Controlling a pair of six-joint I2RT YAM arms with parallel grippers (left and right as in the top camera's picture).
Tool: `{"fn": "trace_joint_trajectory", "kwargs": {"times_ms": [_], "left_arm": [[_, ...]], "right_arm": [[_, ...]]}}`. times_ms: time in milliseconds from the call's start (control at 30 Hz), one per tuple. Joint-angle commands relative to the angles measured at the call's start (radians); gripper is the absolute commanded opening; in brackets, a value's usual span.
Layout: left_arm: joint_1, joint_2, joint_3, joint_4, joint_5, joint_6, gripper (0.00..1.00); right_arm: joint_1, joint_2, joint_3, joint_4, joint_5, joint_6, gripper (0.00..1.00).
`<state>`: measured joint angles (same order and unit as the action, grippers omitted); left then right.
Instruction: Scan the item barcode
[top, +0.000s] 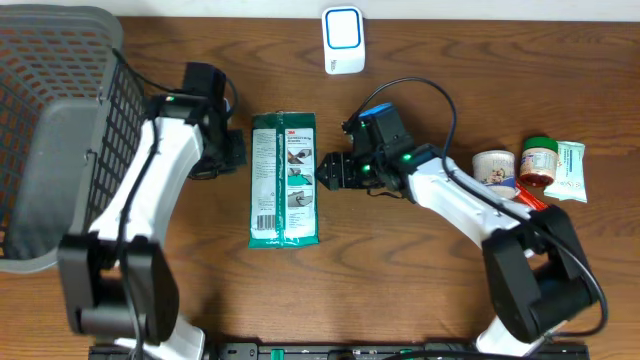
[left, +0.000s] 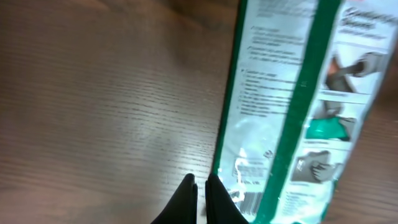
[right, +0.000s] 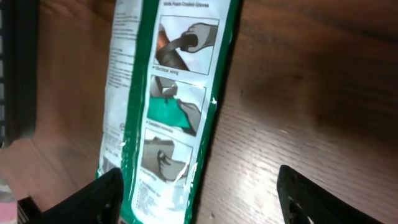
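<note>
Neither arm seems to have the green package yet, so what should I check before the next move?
1. Green package flat on the table, barcode facing up: ok.
2. Left gripper gripping the package: not ok, shut on nothing beside its edge.
3. Right gripper open at the package's other edge: ok.
4. Right fingers low enough to pinch it: not ok.
5. Scanner unobstructed: ok.
</note>
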<state>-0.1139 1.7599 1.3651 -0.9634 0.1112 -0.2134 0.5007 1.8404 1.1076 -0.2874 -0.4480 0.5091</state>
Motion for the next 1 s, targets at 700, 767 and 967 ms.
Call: {"fn": "trace_joint_trajectory", "kwargs": {"times_ms": [700, 767, 967], "left_arm": [[-0.003, 0.305, -0.004, 0.069, 0.097, 0.032, 0.07], [-0.003, 0.305, -0.004, 0.069, 0.127, 0.037, 0.08], [-0.010, 0.305, -0.029, 0.076, 0.166, 0.037, 0.08]], "right_arm": [[0.019, 0.164, -0.008, 0.079, -0.148, 0.127, 0.67], [0.021, 0.196, -0.008, 0.097, -0.206, 0.153, 0.66], [0.057, 0.253, -0.008, 0.166, -0.321, 0.160, 0.59]]}}
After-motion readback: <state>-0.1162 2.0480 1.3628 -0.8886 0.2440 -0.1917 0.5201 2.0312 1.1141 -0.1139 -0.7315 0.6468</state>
